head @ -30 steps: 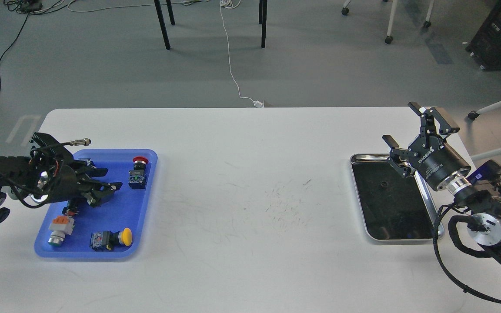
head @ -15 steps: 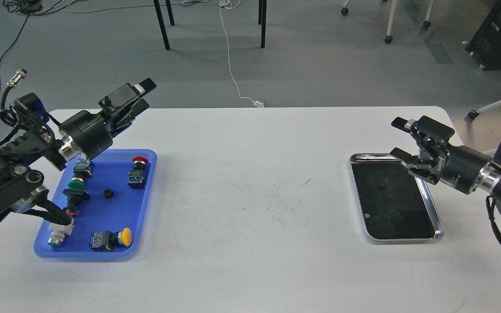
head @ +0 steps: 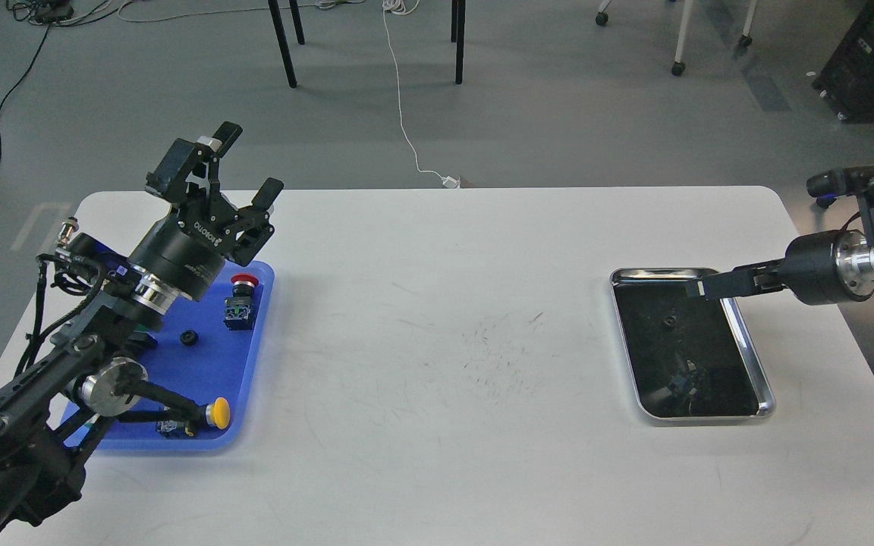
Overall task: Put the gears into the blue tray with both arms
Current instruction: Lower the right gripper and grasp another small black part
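Observation:
The blue tray (head: 251, 356) lies at the table's left side, partly hidden by my left arm. One gear (head: 190, 337) rests on its floor, left of the red-capped switch. A second gear (head: 668, 323) lies on the black lining of the silver tray (head: 760, 379) at the right. My left gripper (head: 246, 168) is raised above the blue tray's far edge, open and empty, its fingers pointing up and away. My right gripper (head: 699, 288) hovers over the silver tray's far right corner. It is seen edge-on, so its fingers merge into one dark bar.
Push-button switches lie in the blue tray, one with a red cap (head: 243, 282) and one with a yellow cap (head: 216, 412). The white table (head: 452, 334) spans the view between the two trays. Chair legs and cables are on the floor beyond.
My left gripper lifted out of the blue tray, leaving a gear there, and turned upward. My right gripper swung right and rotated edge-on above the silver tray's corner.

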`<control>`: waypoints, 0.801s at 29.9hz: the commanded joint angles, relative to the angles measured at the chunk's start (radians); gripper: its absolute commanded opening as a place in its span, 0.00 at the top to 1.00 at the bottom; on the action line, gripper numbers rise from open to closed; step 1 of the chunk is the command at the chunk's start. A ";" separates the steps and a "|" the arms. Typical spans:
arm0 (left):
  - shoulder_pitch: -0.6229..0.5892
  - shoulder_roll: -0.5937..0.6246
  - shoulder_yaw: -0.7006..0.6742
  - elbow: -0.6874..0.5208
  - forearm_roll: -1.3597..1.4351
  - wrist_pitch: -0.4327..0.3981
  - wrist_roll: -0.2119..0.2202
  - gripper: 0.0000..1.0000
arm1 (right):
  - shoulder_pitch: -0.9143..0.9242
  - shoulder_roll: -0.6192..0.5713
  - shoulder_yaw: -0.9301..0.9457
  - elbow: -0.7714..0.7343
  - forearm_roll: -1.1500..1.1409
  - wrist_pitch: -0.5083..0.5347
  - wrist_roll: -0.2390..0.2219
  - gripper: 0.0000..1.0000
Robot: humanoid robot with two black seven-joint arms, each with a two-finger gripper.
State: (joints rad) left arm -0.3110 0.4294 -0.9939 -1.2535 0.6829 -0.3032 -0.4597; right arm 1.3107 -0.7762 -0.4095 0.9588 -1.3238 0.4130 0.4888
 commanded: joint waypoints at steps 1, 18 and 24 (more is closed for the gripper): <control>0.003 -0.003 -0.002 0.000 -0.003 -0.004 0.001 0.02 | 0.039 0.119 -0.124 -0.092 -0.017 -0.049 0.000 0.02; 0.010 0.005 -0.005 0.000 -0.002 -0.033 0.001 0.02 | -0.011 0.324 -0.347 -0.235 -0.011 -0.201 0.000 0.22; 0.018 0.006 -0.008 0.000 -0.003 -0.039 -0.002 0.02 | -0.019 0.324 -0.347 -0.233 -0.009 -0.201 0.000 0.28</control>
State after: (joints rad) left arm -0.2970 0.4355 -0.9993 -1.2534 0.6802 -0.3396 -0.4589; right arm 1.2939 -0.4521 -0.7562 0.7244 -1.3345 0.2119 0.4887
